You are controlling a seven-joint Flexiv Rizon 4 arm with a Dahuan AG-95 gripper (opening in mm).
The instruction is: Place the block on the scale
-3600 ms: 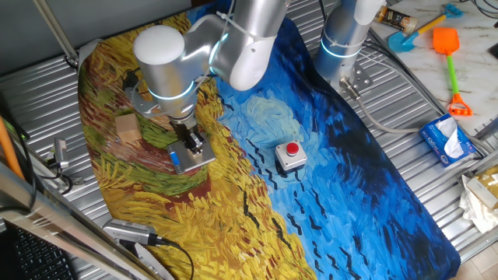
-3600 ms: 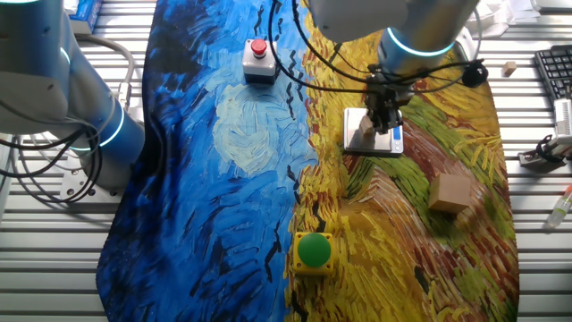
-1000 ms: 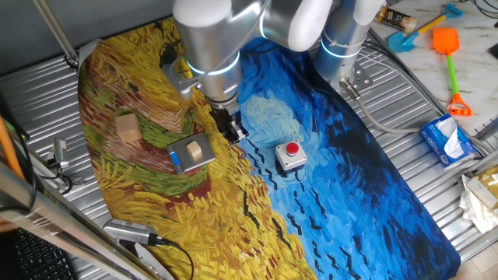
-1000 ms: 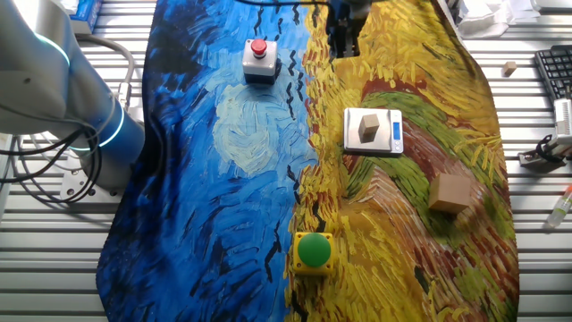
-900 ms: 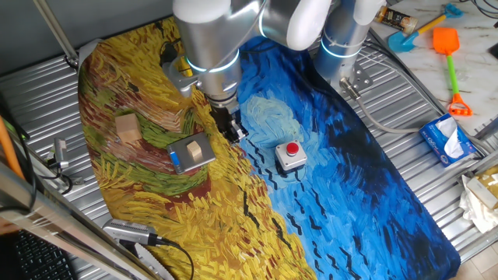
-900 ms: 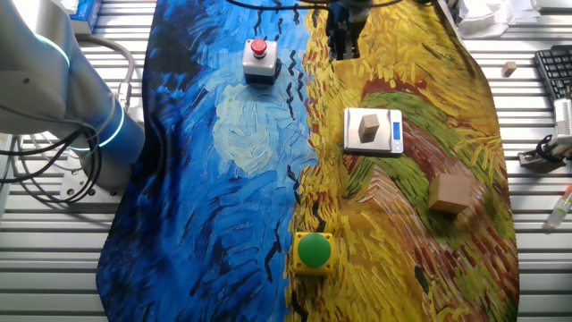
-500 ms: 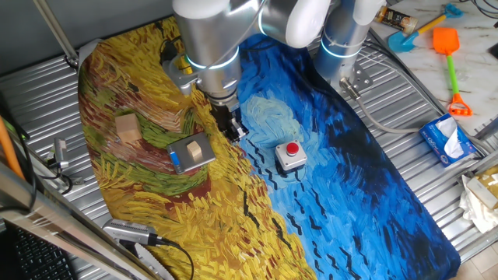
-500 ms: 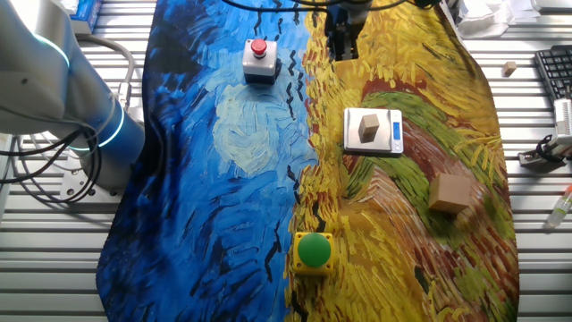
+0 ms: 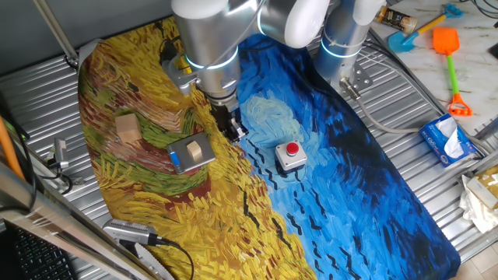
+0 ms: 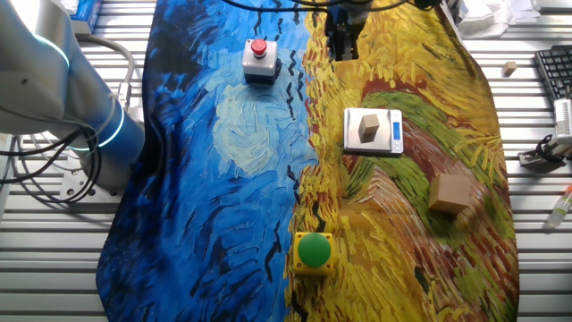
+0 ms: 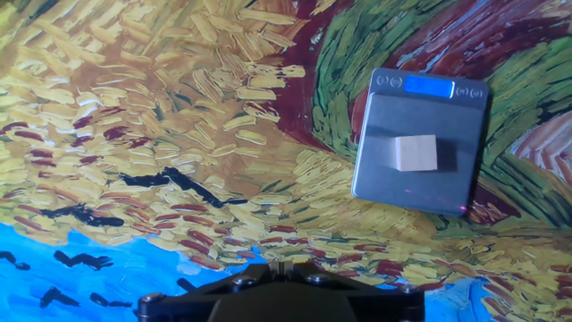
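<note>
The block (image 10: 368,129) sits on the metal top of the scale (image 10: 386,119), roughly at its middle, and nothing is touching it. The hand view shows the same: the small pale cube (image 11: 416,152) rests flat on the grey plate (image 11: 384,170), with the blue strip along the edge farther from the camera. The gripper (image 9: 233,129) hangs above the painted cloth (image 9: 350,171), beside the scale and apart from it, between the scale and the grey box with the red button (image 9: 290,155). Its fingers are closed; it carries nothing visible. The larger wooden block (image 10: 450,193) lies on the cloth well apart from the scale, and a green button on a yellow base (image 10: 313,250) stands near the cloth's edge
</note>
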